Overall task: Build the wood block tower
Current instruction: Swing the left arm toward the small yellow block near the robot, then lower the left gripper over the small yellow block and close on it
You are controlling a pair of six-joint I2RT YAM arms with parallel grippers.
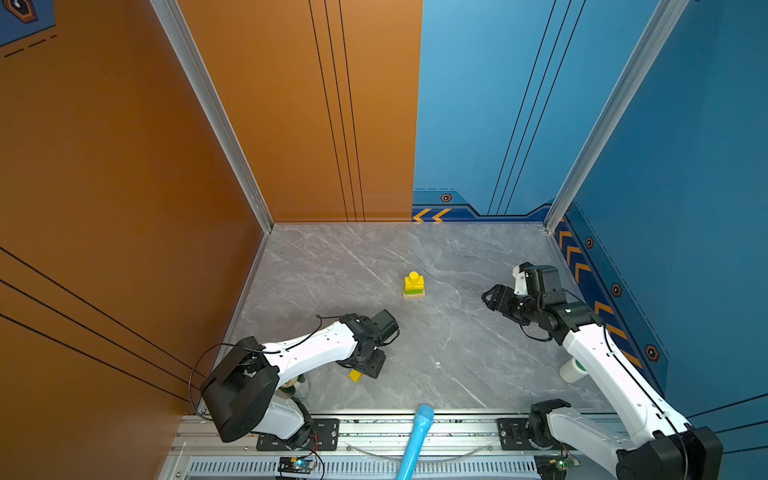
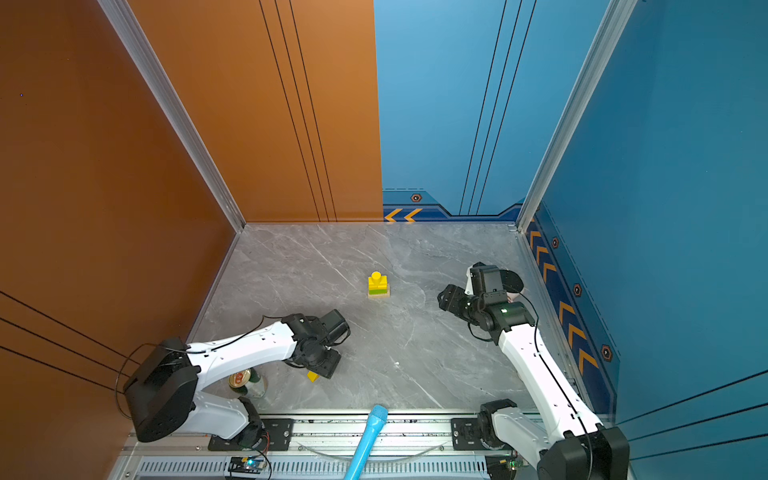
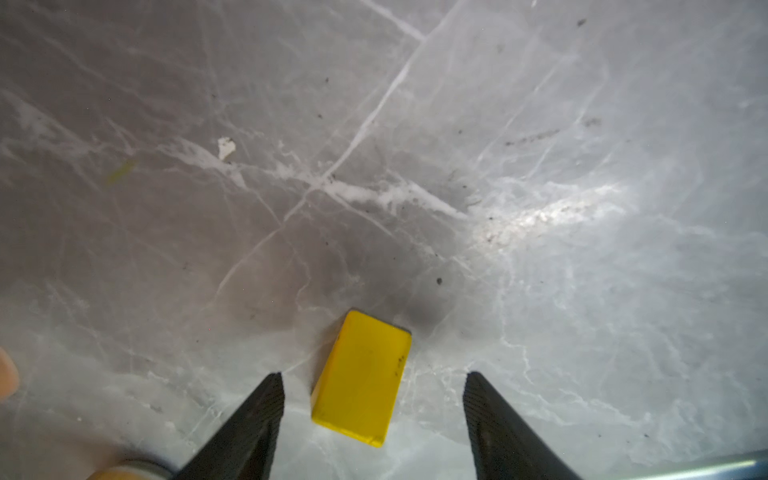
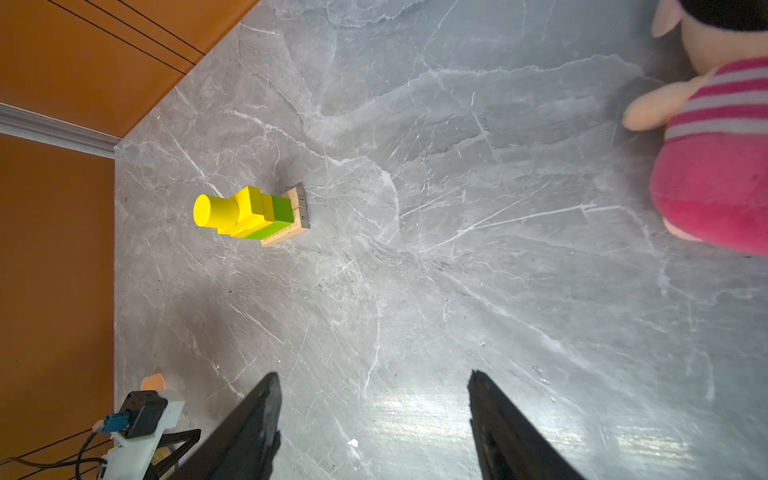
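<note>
The tower (image 1: 414,286) (image 2: 378,284) stands mid-table: tan planks at the bottom, a green layer, yellow blocks, and a yellow cylinder on top. In the right wrist view the tower (image 4: 249,214) is some way ahead of my right gripper (image 4: 372,373), which is open and empty over bare table. A loose yellow wood block (image 3: 361,378) lies flat on the table between the fingers of my open left gripper (image 3: 372,374); neither finger touches it. Both top views show this block (image 1: 355,375) (image 2: 312,376) peeking out under the left wrist.
A drink can (image 2: 241,379) stands under the left arm. A white bottle with a green cap (image 1: 572,370) stands by the right arm. A pink plush toy (image 4: 715,145) sits near the right wall. A blue rod (image 1: 415,440) leans over the front rail.
</note>
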